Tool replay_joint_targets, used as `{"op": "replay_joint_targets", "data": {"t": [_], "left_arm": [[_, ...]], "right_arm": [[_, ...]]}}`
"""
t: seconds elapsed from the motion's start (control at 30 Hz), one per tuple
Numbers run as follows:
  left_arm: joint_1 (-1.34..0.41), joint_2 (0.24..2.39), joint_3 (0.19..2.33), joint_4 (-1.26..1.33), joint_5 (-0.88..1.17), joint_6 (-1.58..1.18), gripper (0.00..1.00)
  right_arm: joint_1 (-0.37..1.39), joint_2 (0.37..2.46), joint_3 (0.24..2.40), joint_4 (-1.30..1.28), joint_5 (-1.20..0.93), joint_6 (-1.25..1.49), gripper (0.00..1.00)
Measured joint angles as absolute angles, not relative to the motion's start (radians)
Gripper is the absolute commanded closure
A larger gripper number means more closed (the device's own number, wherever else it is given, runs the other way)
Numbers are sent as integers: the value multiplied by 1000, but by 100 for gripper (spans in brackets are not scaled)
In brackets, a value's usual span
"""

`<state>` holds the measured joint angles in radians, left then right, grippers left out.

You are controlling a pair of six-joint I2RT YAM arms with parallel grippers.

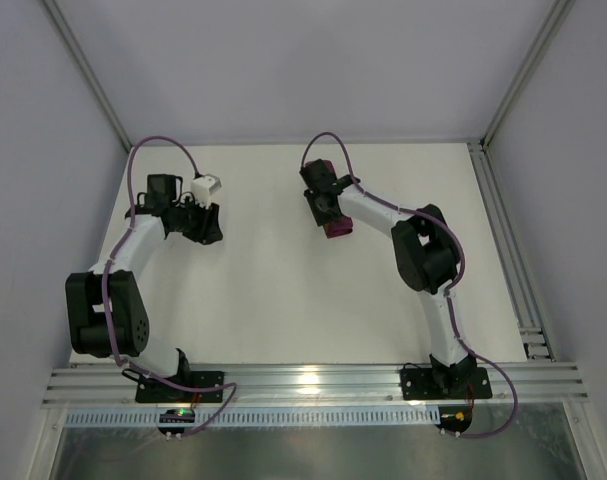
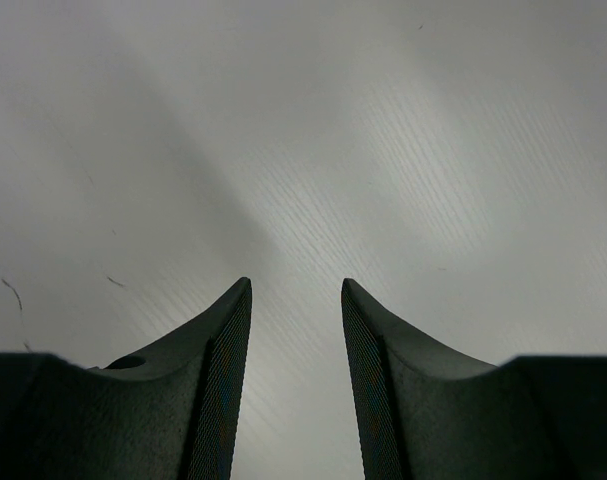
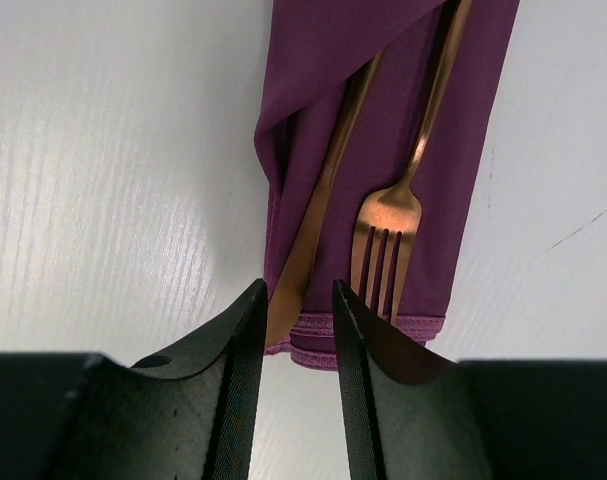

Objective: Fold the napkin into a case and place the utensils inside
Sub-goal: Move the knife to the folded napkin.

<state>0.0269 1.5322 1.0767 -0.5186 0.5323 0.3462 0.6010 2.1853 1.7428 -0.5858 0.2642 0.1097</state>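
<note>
The magenta-purple napkin is folded into a narrow case [image 3: 463, 150] with a diagonal flap at its far end. The copper fork [image 3: 386, 215] and the knife [image 3: 318, 215] lie side by side in it, tines and blade tip at the hemmed end nearest me. My right gripper [image 3: 298, 290] is open just above that end, with the knife tip by its left finger and nothing gripped. In the top view the right gripper [image 1: 330, 208] covers most of the case [image 1: 339, 229]. My left gripper [image 1: 205, 232] is open and empty over bare table at the far left, and it shows in its own view [image 2: 296, 285].
The white table [image 1: 273, 300] has grey walls at the back and sides. An aluminium rail [image 1: 513, 260] runs along the right edge. Both arm bases sit on the rail at the near edge [image 1: 303, 382].
</note>
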Motion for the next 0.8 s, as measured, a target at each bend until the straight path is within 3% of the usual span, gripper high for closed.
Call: {"op": "replay_joint_targets", "data": {"t": [0.13, 0.23, 0.3, 0.8], "left_arm": [[27, 1532, 1077, -522, 535, 347, 57], [27, 1532, 1077, -522, 537, 347, 57], [27, 1532, 1077, -522, 538, 347, 57], [27, 1532, 1077, -523, 543, 347, 57]], "right_arm": [[594, 2191, 1743, -591, 261, 116, 64], [591, 2195, 1743, -591, 254, 117, 76], [589, 2196, 1742, -591, 246, 122, 78], [541, 2185, 1666, -513, 149, 196, 73]]}}
